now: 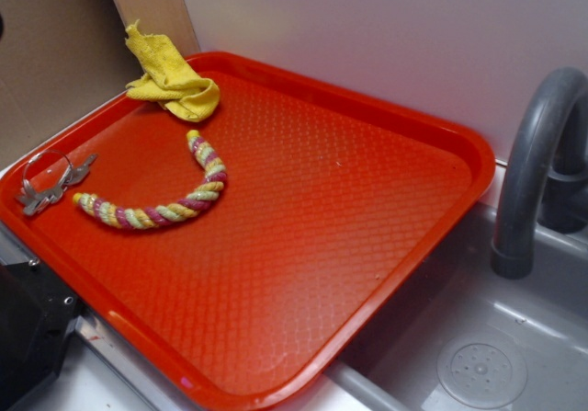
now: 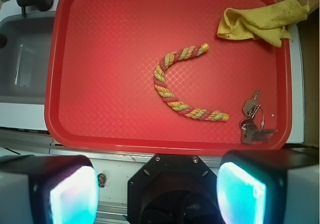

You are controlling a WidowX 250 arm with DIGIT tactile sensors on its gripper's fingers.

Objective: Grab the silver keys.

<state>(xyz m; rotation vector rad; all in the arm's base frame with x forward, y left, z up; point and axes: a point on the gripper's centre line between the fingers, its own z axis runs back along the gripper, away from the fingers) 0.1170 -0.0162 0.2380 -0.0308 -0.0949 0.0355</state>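
Two pale-lit fingers of the pincer fill the bottom of the wrist view, standing wide apart with nothing between them, high above the near rim of the red tray. Reaching the silver keys looks like the step in hand, and it has hardly begun: they lie in the tray's corner, off to one side of the pincer's midline, so the arm would need to shift sideways over them before dropping. Because the bunch sits just beside the raised rim, a descent with the fingers set across the flat keys, clear of that rim, seems wisest; otherwise one finger may strike the edge. Its other neighbour is the striped rope, whose end lies near the keys but apart from them, so a narrow approach should leave it alone. A yellow cloth rests well away in the far corner. As for the keys themselves, they are a small flat grey-silver bunch on a thin wire ring, low against the textured surface, likely to slide rather than lift unless pinched squarely.
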